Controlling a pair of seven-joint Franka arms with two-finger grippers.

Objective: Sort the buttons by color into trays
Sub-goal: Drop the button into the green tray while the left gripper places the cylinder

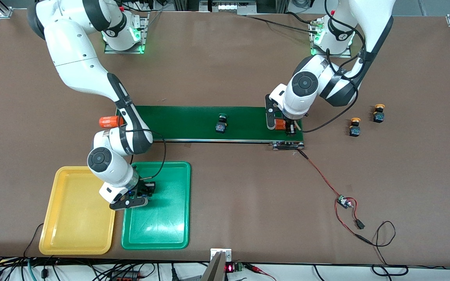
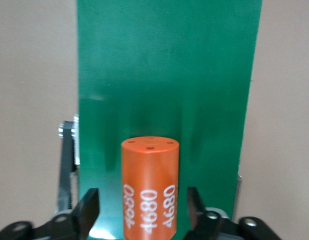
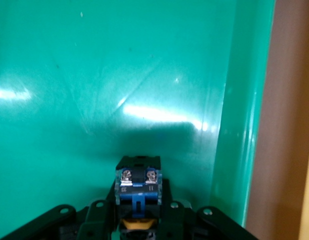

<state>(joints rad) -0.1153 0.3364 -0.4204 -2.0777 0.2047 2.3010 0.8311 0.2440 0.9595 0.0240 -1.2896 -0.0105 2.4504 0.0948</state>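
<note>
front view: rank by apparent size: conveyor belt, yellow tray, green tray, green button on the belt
1. Conveyor belt.
2. Yellow tray and green tray: alike, no ranking.
3. Green button: by far smallest.

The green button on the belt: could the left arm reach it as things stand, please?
Probably yes: the belt up to the green button is bare, though the open left pincer straddles an orange cylinder. The right pincer holds a button over the green tray.

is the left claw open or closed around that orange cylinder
Open. In the left wrist view the left claw straddles the orange cylinder on the belt, gaps showing beside both fingers.
</note>
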